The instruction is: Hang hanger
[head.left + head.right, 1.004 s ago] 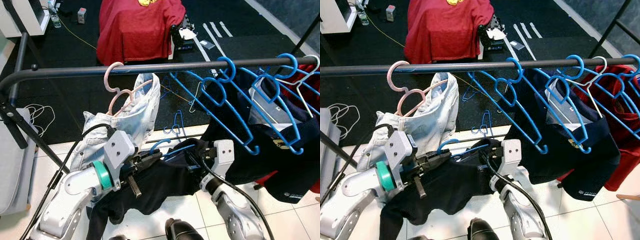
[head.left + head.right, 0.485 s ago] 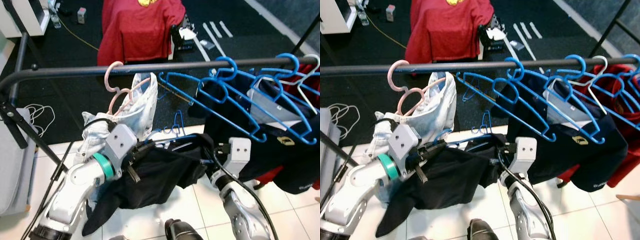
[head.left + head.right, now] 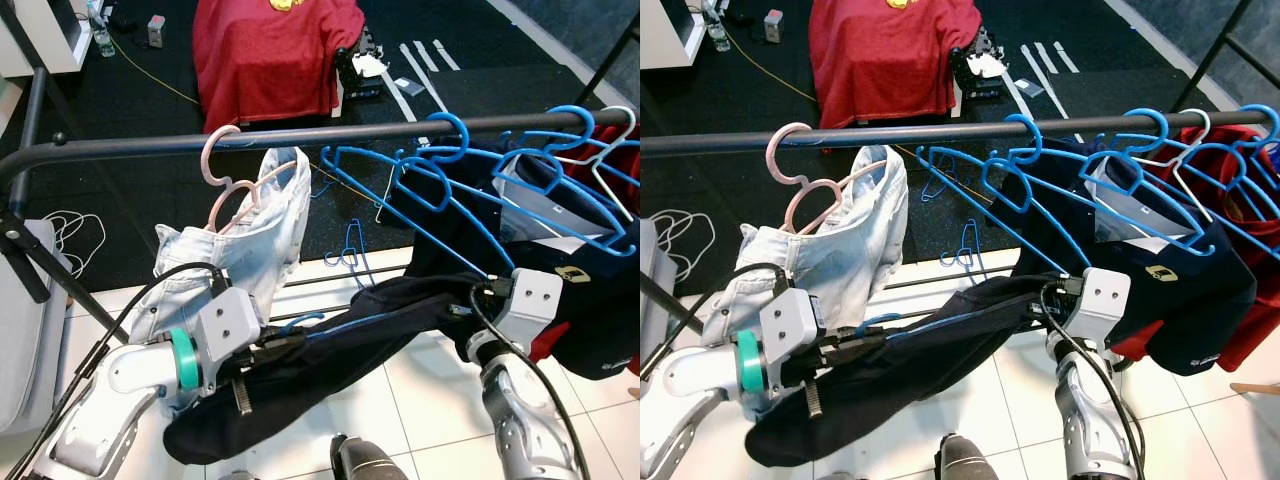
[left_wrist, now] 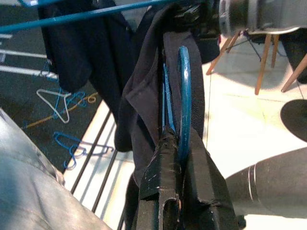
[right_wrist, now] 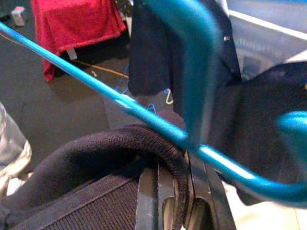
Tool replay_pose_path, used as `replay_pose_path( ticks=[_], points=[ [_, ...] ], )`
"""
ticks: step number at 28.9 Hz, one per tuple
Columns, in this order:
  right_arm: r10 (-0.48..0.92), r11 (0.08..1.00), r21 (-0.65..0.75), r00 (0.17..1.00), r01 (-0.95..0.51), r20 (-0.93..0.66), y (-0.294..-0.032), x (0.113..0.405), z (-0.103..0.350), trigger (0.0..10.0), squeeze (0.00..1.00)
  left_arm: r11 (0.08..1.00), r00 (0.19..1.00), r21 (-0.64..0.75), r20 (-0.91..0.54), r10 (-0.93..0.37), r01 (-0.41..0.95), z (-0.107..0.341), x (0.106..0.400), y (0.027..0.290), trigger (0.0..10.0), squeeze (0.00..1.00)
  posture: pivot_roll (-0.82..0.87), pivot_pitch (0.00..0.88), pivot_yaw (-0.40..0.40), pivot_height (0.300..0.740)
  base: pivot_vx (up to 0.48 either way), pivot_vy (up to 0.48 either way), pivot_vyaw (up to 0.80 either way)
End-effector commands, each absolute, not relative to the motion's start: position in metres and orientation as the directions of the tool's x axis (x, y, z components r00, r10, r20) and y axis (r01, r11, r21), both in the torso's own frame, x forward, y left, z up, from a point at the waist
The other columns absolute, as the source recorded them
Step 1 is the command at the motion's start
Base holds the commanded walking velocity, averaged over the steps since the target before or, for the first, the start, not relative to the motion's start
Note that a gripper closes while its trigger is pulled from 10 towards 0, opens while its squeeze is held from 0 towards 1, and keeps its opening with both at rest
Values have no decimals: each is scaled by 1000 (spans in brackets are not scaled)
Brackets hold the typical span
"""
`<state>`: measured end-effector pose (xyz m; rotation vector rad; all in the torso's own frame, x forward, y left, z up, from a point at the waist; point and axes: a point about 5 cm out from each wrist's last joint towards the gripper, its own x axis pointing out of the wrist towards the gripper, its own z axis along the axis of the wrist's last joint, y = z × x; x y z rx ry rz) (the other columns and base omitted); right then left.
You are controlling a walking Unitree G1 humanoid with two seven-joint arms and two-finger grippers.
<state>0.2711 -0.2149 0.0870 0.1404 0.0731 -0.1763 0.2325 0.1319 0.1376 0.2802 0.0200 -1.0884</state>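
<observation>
- Step: carrying. Left gripper [image 4: 175, 143] fingers clamp the blue hanger [image 4: 183, 91]; right gripper [image 5: 165, 179] fingers pinch the dark garment [image 3: 330, 350].
- Next, I judge: work the hanger's other arm into the garment.

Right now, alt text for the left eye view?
Both claws hold a dark garment on a blue hanger stretched between them, left claw and right claw, below a black rail carrying a pink hanger with pale jeans.

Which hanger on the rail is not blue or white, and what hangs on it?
The pink hanger, at the robot's left end of the black rail. It carries light-blue jeans; the other hangers are blue, plus one white.
</observation>
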Motion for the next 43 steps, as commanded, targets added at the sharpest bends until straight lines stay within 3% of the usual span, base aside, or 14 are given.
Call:
replay_pose_path(
  ticks=[1, 4, 17, 18, 19, 20, 22, 23, 24, 27, 30, 35, 37, 43],
  points=[
    [-201, 969, 125, 975, 213, -98, -222, 269, 84, 0, 0, 504, 523, 185, -68, -850, 844, 148, 240, 127, 10000, 0, -122, 47, 9, 740, 0, 0, 0],
    [-139, 976, 145, 978, 162, -153, -203, 263, 70, 0, 0, 596, 592, 84, 72, -803, 799, 165, 253, 124, 10000, 0, -123, 46, 5, 740, 0, 0, 0],
    [66, 992, 124, 967, -36, -245, -169, 255, 50, 0, 0, 571, 569, -21, 122, -813, 821, 173, 251, 128, 10000, 0, -124, 48, 17, 740, 0, 0, 0],
    [191, 980, 92, 954, -174, -233, -154, 255, 53, 0, 0, 584, 586, -56, 119, -802, 810, 171, 251, 124, 10000, 0, -126, 48, 21, 740, 0, 0, 0],
    [191, 980, 92, 954, -174, -233, -154, 255, 53, 0, 0, 584, 586, -56, 119, -802, 810, 171, 251, 124, 10000, 0, -126, 48, 21, 740, 0, 0, 0],
    [367, 930, 66, 906, -362, -209, -132, 251, 59, 0, 0, 622, 628, -86, 89, -774, 779, 163, 254, 118, 10000, 0, -128, 48, 24, 740, 0, 0, 0],
    [367, 930, 66, 906, -362, -209, -132, 251, 59, 0, 0, 622, 628, -86, 89, -774, 779, 163, 254, 118, 10000, 0, -128, 48, 24, 740, 0, 0, 0],
    [524, 849, 41, 832, -526, -183, -110, 246, 67, 0, 0, 654, 661, -119, 35, -750, 747, 153, 256, 112, 10000, 0, -128, 48, 24, 740, 0, 0, 0],
    [524, 849, 41, 832, -526, -183, -110, 246, 67, 0, 0, 654, 661, -119, 35, -750, 747, 153, 256, 112, 10000, 0, -128, 48, 24, 740, 0, 0, 0],
    [743, 661, 25, 650, -750, -162, -78, 232, 80, 0, 0, 759, 764, -149, -32, -644, 633, 140, 266, 105, 10000, 0, -124, 52, 21, 740, 0, 0, 0],
    [814, 565, 12, 555, -825, -174, -71, 226, 84, 0, 0, 843, 851, -211, -76, -519, 495, 134, 280, 105, 10000, 0, -121, 51, 19, 740, 0, 0, 0],
    [836, 546, 76, 535, -835, -123, -74, 227, 93, 0, 0, 884, 899, -268, -109, -424, 384, 131, 289, 109, 10000, 0, -122, 51, 22, 740, 0, 0, 0],
    [847, 496, 266, 528, -827, 64, -73, 229, 124, 0, 0, 900, 922, -324, -156, -355, 292, 126, 294, 114, 10000, 0, -126, 53, 26, 740, 0, 0, 0],
    [776, 349, 413, 507, -841, 375, -79, 231, 177, 0, 0, 916, 932, -312, -179, -316, 251, 125, 298, 118, 10000, 0, -129, 57, 31, 740, 0, 0, 0]
  ],
)
